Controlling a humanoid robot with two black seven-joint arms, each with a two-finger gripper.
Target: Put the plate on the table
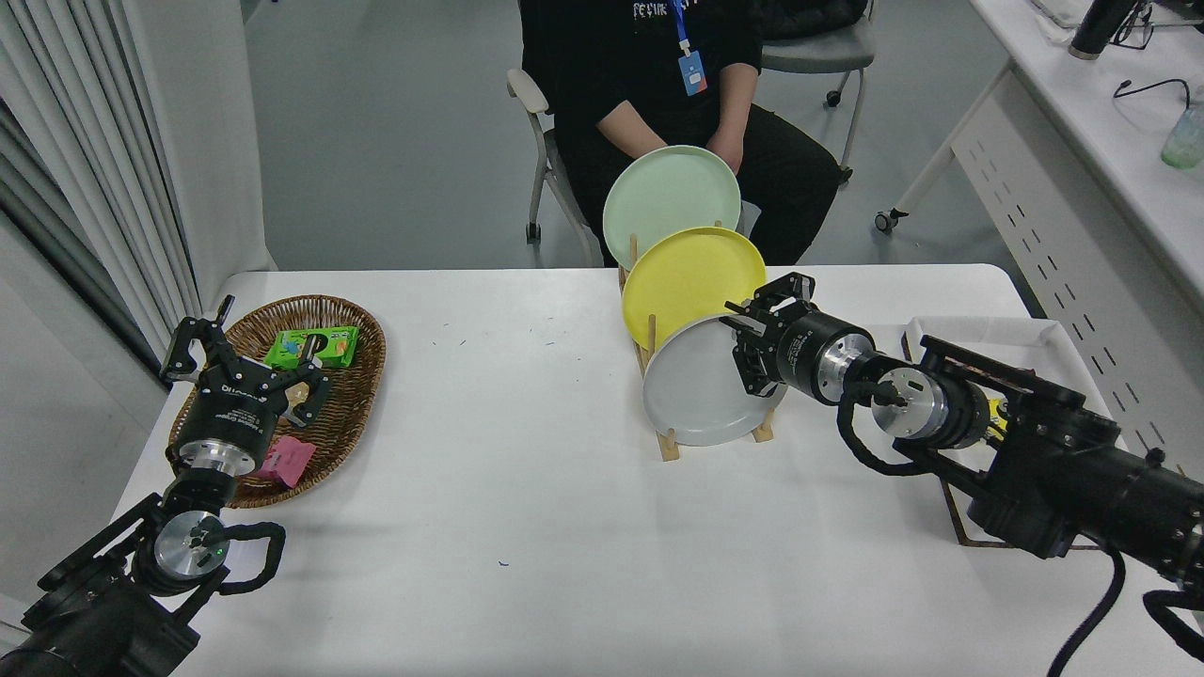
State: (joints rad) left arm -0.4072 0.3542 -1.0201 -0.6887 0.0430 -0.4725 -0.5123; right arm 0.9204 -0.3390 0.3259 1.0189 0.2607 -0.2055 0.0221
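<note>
Head view shows the light-grey plate (701, 390) standing on edge in the front slot of a wooden rack (670, 444), leaning back against the yellow plate (691, 275), with the mint-green plate (670, 196) behind that. The right gripper (743, 350) comes in from the right at the grey plate's upper right rim, its fingers straddling the edge; whether they have closed onto it I cannot tell. The plate lies directly ahead of that gripper, its face turned toward the camera and the bare white table (527, 508) in front of the rack. My judgement: the coming move turns on lifting the plate up and out of its slot before tilting it flat. The left gripper (246, 362) is parked open over the wicker basket (362, 376), far from the plates
</note>
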